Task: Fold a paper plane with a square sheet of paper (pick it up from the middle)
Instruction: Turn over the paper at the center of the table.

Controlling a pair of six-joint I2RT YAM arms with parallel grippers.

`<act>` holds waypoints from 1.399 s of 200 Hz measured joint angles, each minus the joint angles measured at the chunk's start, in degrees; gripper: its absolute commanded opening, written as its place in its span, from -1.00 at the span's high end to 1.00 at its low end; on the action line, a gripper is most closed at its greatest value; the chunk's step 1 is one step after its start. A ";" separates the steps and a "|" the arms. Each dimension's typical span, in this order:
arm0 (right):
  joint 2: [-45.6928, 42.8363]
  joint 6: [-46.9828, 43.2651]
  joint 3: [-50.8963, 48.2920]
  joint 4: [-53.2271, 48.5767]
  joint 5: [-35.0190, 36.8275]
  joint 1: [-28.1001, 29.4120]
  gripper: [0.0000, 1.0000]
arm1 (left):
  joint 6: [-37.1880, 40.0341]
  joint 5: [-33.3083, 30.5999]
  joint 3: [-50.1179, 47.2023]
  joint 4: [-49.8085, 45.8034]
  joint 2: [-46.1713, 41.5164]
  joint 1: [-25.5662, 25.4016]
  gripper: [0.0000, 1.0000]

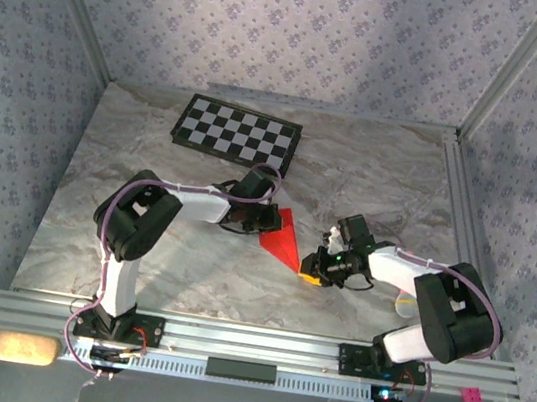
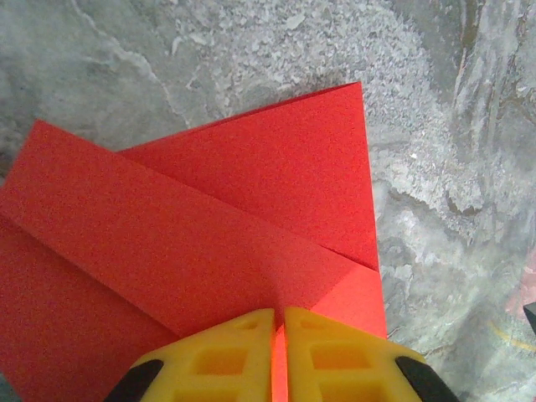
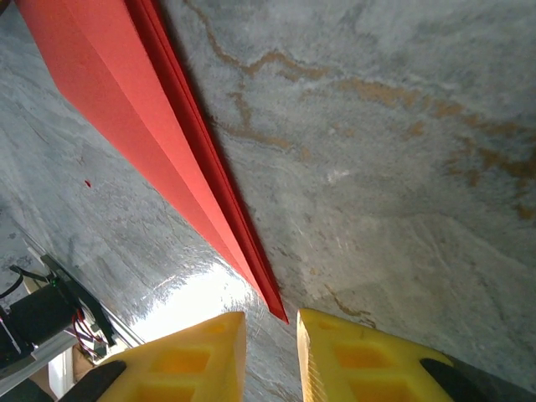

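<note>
On your left, the left gripper (image 2: pixel 279 314) has its jaws pressed together on an edge of the one red paper (image 2: pixel 209 226), creased into overlapping flaps, over the middle of the table (image 1: pixel 401 191). On your right, the right gripper (image 3: pixel 270 316) has its jaws slightly spread, with the paper's pointed tip just ahead of the gap. You seem mid-fold; next, that tip needs a square pinch. One checkerboard (image 1: pixel 238 133) lies behind.

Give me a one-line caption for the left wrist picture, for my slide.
The left gripper, yellow fingers shut, pinches the creased red sheet of paper over the marbled table.
</note>
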 measured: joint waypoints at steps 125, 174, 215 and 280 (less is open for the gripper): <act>1.36 1.25 1.25 -0.42 -0.48 0.46 0.52 | -1.53 0.42 -0.39 0.74 0.02 0.37 0.75; 1.90 1.25 1.62 0.55 -0.48 1.14 0.52 | -2.43 1.07 -0.66 1.22 0.11 0.76 0.74; 2.25 1.20 2.27 0.76 0.63 1.79 0.52 | -3.69 1.99 -0.98 2.10 0.28 1.40 0.75; 2.19 1.75 2.25 0.81 0.72 1.90 0.50 | -5.62 3.30 -1.31 2.82 0.57 2.27 0.76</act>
